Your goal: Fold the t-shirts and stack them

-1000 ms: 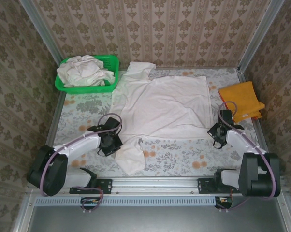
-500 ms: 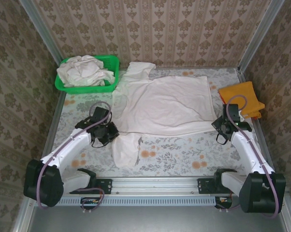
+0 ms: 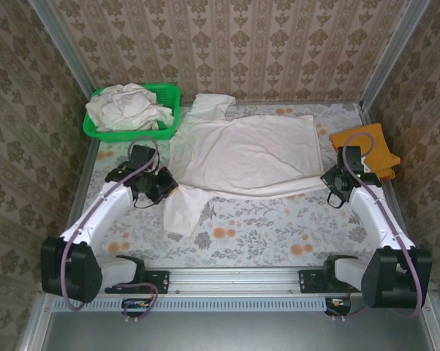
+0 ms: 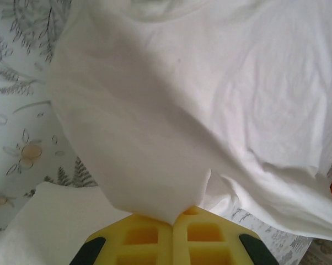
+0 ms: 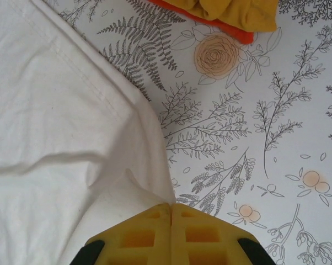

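An off-white t-shirt (image 3: 249, 157) lies spread across the middle of the table, its near hem lifted and drawn toward the back. My left gripper (image 3: 166, 189) is shut on its near-left edge by the hanging sleeve (image 3: 185, 212); in the left wrist view the cloth (image 4: 155, 110) is pinched between the yellow fingers (image 4: 138, 237) of that gripper (image 4: 174, 218). My right gripper (image 3: 331, 187) is shut on the near-right corner, and the right wrist view shows the gripper (image 5: 170, 207) pinching the shirt (image 5: 61, 121). A folded orange t-shirt (image 3: 362, 146) lies at the right edge, also seen as an orange t-shirt (image 5: 232, 11).
A green basket (image 3: 173, 92) at the back left holds several crumpled off-white t-shirts (image 3: 129, 108). Patterned walls close in the table at the back and on both sides. The floral tablecloth (image 3: 278, 234) is bare near the arms' bases.
Both grippers have moved away from the near edge toward the back, carrying the shirt's near hem with them. The loose sleeve has dragged along to the left.
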